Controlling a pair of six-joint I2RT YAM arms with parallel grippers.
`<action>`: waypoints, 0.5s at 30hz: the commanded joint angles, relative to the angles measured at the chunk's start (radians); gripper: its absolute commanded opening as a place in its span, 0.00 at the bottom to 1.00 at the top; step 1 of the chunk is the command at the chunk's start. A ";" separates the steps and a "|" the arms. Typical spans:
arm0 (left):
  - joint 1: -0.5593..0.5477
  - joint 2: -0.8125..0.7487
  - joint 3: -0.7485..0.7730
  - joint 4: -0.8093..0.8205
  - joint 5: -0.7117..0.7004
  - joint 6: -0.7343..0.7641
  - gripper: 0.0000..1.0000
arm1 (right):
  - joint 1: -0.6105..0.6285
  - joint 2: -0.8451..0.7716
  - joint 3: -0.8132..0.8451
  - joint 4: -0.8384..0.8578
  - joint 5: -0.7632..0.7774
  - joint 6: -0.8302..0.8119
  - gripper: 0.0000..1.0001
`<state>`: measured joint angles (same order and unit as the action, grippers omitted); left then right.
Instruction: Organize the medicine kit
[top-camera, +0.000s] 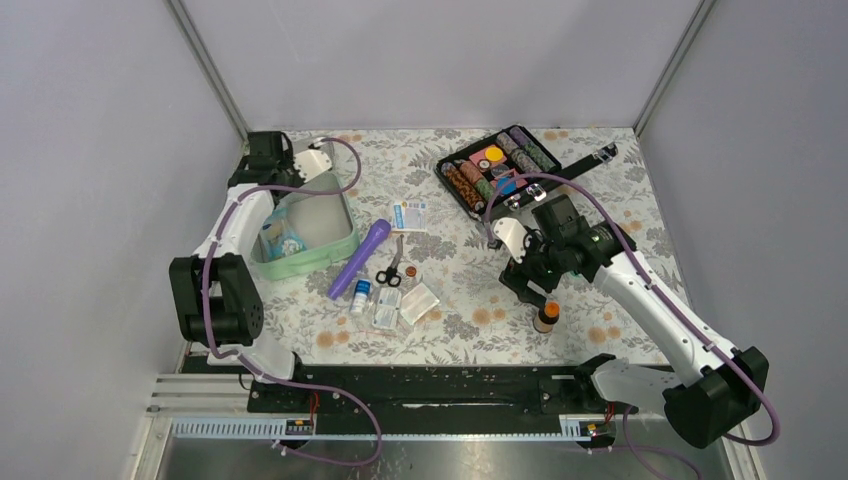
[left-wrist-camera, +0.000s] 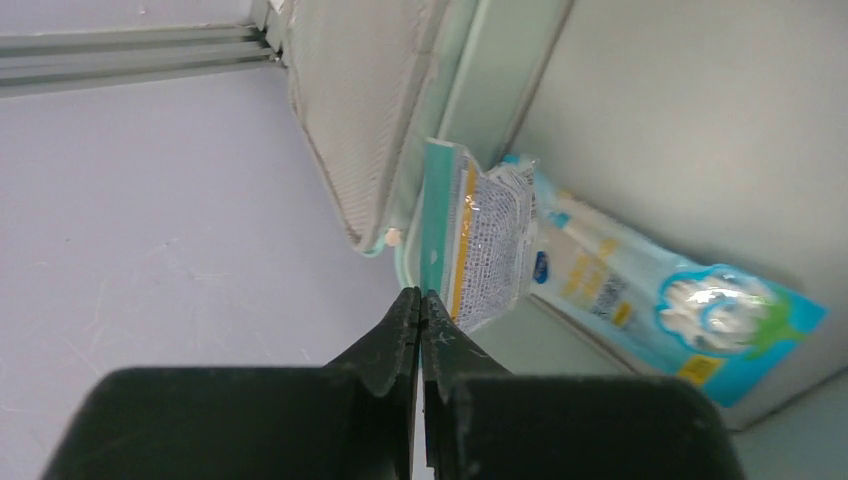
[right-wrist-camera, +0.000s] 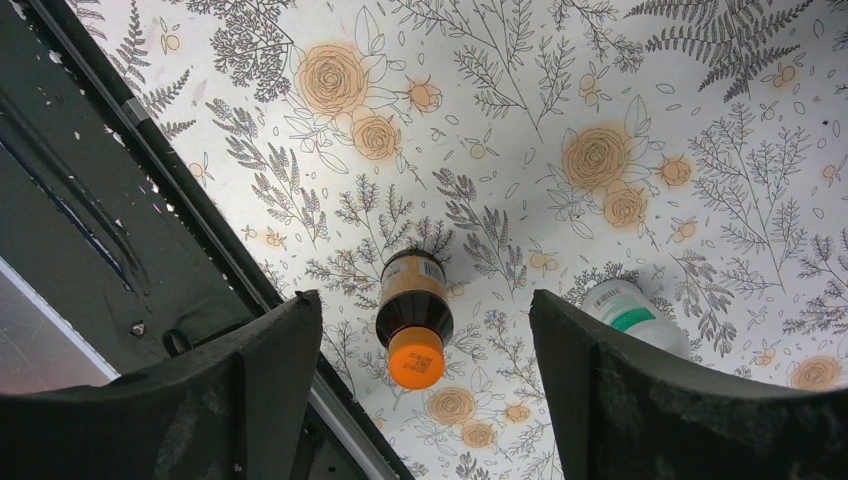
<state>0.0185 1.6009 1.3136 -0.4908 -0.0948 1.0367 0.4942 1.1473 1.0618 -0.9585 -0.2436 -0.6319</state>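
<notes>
The medicine kit, a mint-green box, sits open at the left of the table with a blue packet inside. In the left wrist view my left gripper is shut on a clear sachet, its tips just over the kit's rim, beside the blue packet. My right gripper is open and hovers above an upright brown bottle with an orange cap, which shows between the spread fingers without touching them.
A white bottle with a green label lies just right of my right fingers. Mid-table lie a purple flashlight, scissors, a card, a small blue-capped bottle and sachets. A black case of rolls is at the back.
</notes>
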 joint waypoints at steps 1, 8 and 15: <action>0.077 0.025 -0.006 0.155 0.133 0.195 0.00 | -0.004 -0.023 0.002 0.005 0.027 -0.013 0.83; 0.178 0.047 -0.060 0.117 0.265 0.433 0.00 | -0.007 -0.044 -0.032 0.015 0.038 -0.028 0.83; 0.225 0.062 -0.037 -0.058 0.354 0.546 0.00 | -0.013 -0.052 -0.052 0.016 0.024 -0.023 0.83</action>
<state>0.2321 1.6604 1.2518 -0.4698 0.1562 1.4685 0.4900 1.1141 1.0161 -0.9539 -0.2241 -0.6430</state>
